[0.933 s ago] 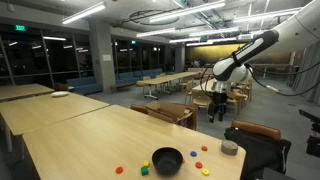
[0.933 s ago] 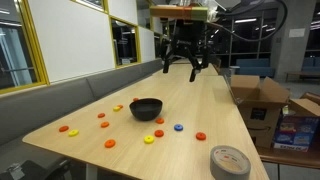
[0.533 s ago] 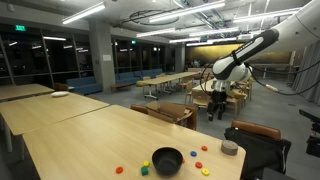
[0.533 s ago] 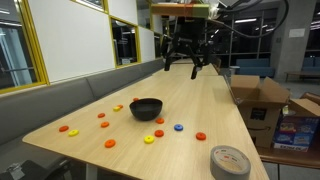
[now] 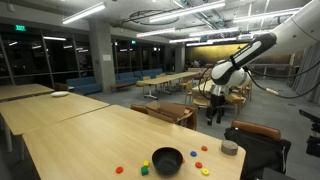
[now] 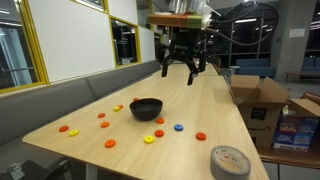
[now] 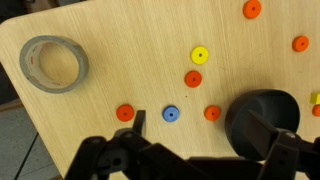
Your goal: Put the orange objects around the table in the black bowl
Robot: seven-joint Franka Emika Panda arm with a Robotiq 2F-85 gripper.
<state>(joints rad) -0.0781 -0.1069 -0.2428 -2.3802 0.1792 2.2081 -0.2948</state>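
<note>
The long table with a pale wood top is carrying everything. The Franka arm is reaching over its far part, well above the surface. The fingers are pointing down and standing wide apart, with nothing between them. In the wrist view they are coming in from the bottom edge, dark and partly out of the picture.

The black bowl is sitting upright near the middle of the table's width, toward the near end in an exterior view. It is well apart from the fingers. In the wrist view the bowl is lying at the right side. In both exterior views it is looking empty, though its bottom is not fully showing.

A grey tape roll is lying flat close to a rounded corner of the table, well apart from the bowl.

The orange objects are lying scattered on the table around the bowl, none inside it. A few are lying toward the long edge beside the wall bench, one close to that edge. Another is lying between the bowl and the tape roll.

A small yellow piece and a small blue piece are lying near the bowl, on its side toward the near end.
</note>
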